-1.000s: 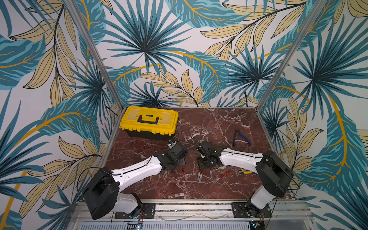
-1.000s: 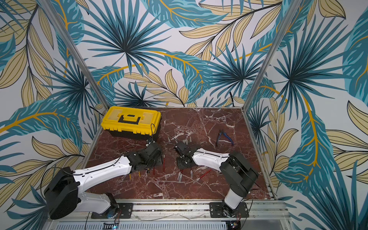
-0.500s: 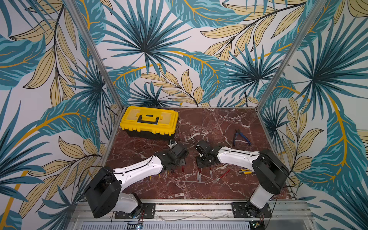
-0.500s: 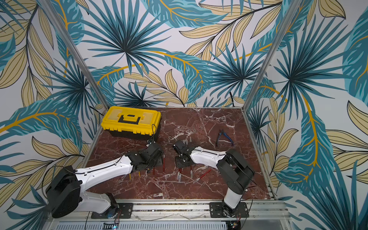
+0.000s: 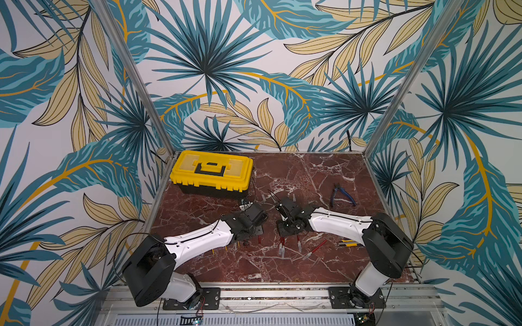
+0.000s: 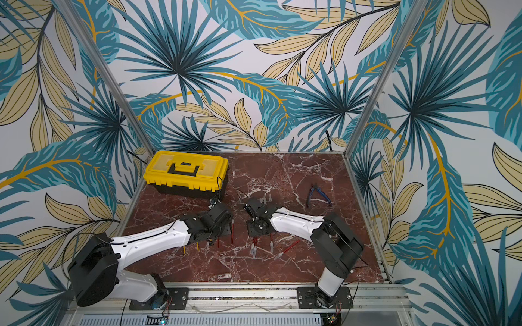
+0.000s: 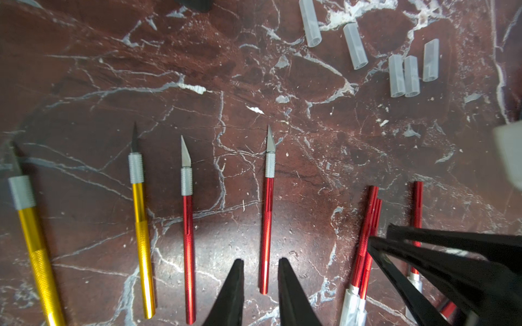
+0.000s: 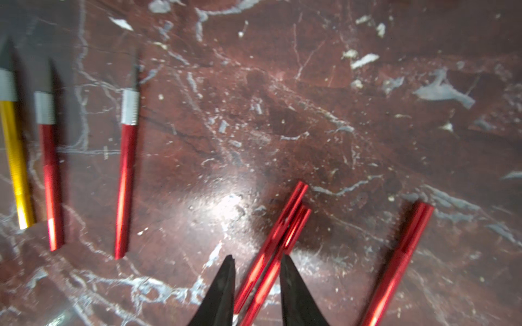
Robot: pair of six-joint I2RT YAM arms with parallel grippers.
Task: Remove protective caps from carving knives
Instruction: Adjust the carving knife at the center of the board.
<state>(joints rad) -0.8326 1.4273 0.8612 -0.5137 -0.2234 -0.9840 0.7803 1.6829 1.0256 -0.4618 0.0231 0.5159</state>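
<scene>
Red-brown marble tabletop bears carving knives; leaf-patterned walls surround it.

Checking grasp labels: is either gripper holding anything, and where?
The left gripper holds nothing. The right gripper straddles the handles of two red knives; grip cannot be told.

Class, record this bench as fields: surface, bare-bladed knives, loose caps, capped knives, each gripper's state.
Surface: red marble table
Bare-bladed knives: four in left wrist view, two yellow, two red
Loose caps: five, lying apart from the knives
Capped knives: at least three, red
Left gripper: open, empty
Right gripper: open, astride two red handles
</scene>
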